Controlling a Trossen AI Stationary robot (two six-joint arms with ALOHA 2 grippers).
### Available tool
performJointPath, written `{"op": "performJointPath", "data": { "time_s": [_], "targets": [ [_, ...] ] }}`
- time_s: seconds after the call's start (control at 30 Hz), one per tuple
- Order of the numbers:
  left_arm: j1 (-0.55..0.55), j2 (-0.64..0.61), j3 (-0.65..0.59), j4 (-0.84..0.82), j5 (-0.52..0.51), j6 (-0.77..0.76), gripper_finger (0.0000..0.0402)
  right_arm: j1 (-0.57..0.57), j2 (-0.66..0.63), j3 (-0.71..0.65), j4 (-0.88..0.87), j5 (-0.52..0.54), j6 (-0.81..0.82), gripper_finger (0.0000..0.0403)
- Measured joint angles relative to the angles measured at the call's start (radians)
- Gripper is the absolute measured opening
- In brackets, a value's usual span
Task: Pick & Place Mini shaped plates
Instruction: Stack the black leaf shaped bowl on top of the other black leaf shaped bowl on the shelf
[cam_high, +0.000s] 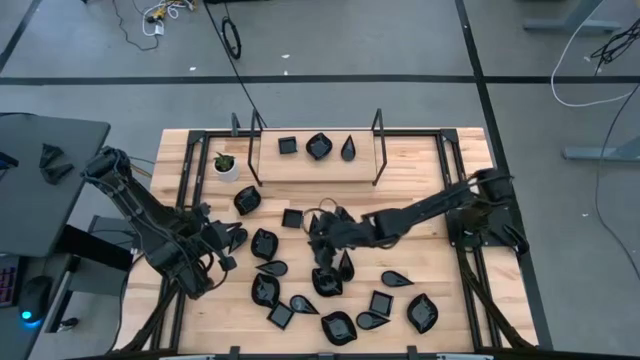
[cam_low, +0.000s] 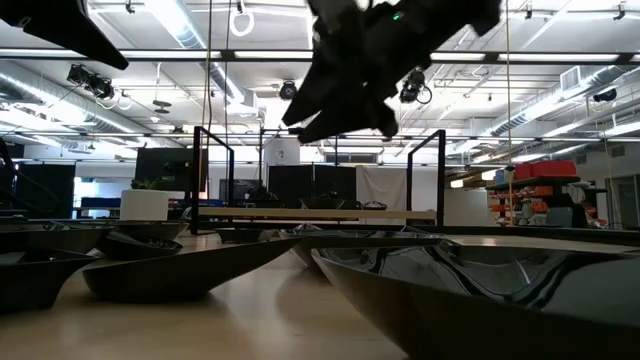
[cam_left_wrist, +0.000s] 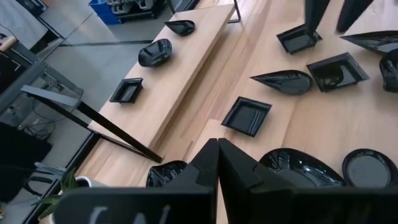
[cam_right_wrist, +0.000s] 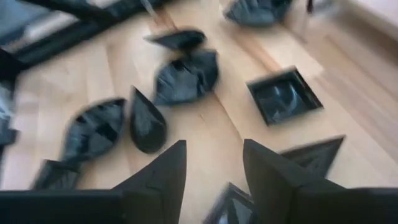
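Several glossy black mini plates lie scattered flat on the wooden table, in square, teardrop and rounded shapes. Three more rest on a raised wooden shelf at the far side. My right gripper reaches in to the table's middle and hovers open and empty above a teardrop plate and a square one. The low view shows it well above the table. My left gripper waits over the table's left part, its fingers shut and empty, beside a rounded plate.
A small white pot with a green plant stands at the shelf's left end. Black metal stands rise at both ends of the shelf. Bare wood shows between the shelf and the scattered plates, and along the table's right side.
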Motion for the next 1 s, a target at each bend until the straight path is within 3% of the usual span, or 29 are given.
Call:
{"op": "performJointPath", "data": {
  "time_s": [0.37, 0.5, 0.6, 0.8, 1.0],
  "targets": [
    [0.002, 0.000, 0.000, 0.039, -0.057, -0.001, 0.0010, -0.018, 0.177, 0.207, -0.107, -0.236, -0.101, 0.0169],
    [0.002, 0.000, 0.000, 0.039, -0.068, 0.000, 0.0010, -0.014, 0.189, 0.257, -0.266, -0.407, -0.206, 0.0169],
    [0.002, 0.000, 0.000, 0.039, -0.067, -0.001, 0.0012, 0.001, 0.169, 0.259, -0.403, -0.477, -0.220, 0.0169],
    [0.004, 0.000, 0.000, 0.055, -0.085, -0.001, 0.0010, 0.051, 0.158, 0.247, -0.577, -0.392, -0.148, 0.0169],
    [0.004, 0.000, 0.000, 0.065, -0.108, -0.001, 0.0009, 0.071, 0.158, 0.180, -0.464, -0.343, -0.153, 0.0169]
  ]
}}
